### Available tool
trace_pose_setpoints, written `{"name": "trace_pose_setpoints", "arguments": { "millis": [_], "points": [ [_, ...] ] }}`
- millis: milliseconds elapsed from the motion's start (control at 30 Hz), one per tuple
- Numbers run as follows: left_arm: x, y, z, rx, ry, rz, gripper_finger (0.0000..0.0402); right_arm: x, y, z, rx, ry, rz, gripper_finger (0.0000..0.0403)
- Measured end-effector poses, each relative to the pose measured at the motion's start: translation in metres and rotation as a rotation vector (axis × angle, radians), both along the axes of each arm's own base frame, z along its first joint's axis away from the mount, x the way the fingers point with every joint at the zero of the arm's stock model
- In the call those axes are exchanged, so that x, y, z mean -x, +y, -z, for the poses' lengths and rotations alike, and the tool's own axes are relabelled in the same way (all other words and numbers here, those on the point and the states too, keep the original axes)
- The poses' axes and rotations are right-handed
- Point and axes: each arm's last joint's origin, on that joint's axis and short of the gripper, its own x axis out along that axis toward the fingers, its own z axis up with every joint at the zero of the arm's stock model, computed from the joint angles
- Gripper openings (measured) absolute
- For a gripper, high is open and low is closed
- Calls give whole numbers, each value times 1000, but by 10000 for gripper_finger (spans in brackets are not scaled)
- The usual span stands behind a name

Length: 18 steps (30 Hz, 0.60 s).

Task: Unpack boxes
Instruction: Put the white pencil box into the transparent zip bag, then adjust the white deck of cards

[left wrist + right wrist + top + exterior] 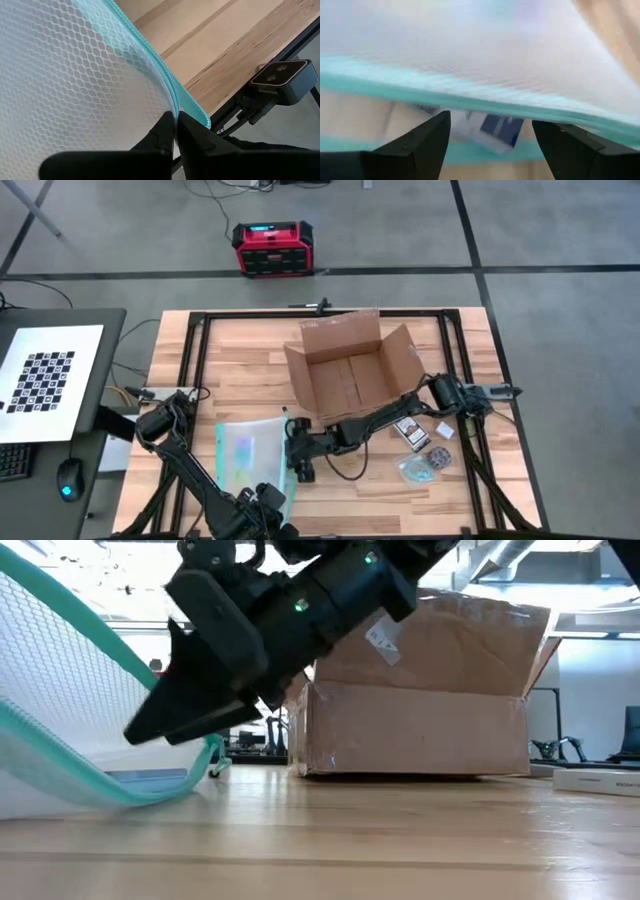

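Note:
The brown cardboard box stands open on its base at the table's middle, flaps spread; it also shows in the low view. Left of it lies the clear teal-edged pouch, partly raised in the low view. My left gripper is at the pouch's near end, shut on its edge. My right gripper is open at the pouch's right side, its fingers slanting down toward the teal edge. A blue and white item shows through the pouch. My left gripper pinches the pouch's teal edge between its two fingers, near the pouch's near end. The mesh wall rises from the hold in a curve, and a lower part of the edge rests on the table. Whether my right gripper touches the pouch, I cannot tell.
Right of the pouch lie a small dark packet, a small white piece and a clear bag with round pieces. A black mount sits at the far edge. A red and black case sits on the floor beyond.

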Motion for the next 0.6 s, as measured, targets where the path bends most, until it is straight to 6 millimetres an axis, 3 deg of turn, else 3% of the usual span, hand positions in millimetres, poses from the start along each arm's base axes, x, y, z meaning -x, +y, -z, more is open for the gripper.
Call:
{"name": "trace_pose_setpoints", "arguments": {
  "millis": [300,467,600],
  "points": [
    [0,1,0,-12,4,12,0,-4,-18,0,13,10,20,274],
    [0,1,0,-12,1,5,0,13,-13,-48,88,20,-106,274],
    [0,1,0,-12,0,5,0,44,-7,-88,102,130,-224,274]
  ]
}}
